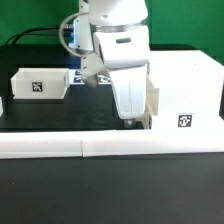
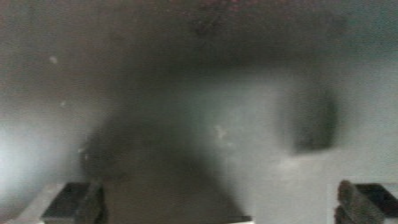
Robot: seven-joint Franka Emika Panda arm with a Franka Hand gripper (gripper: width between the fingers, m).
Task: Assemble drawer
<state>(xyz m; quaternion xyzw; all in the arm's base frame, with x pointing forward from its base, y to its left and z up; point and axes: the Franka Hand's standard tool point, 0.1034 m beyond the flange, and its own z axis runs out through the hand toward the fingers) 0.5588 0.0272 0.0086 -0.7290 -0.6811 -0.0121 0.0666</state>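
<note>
The large white drawer box with a black marker tag on its front stands on the black table at the exterior view's right. A smaller white drawer part, also tagged, lies at the left. My gripper points down at the box's left edge, close to a white panel there. In the wrist view the gripper has its two dark fingertips far apart, so it is open. Between them I see only a blurred grey surface, too close to make out.
A long white ledge runs across the middle of the table. A tagged piece lies behind the arm at the back. The black table top shows between the small part and the arm.
</note>
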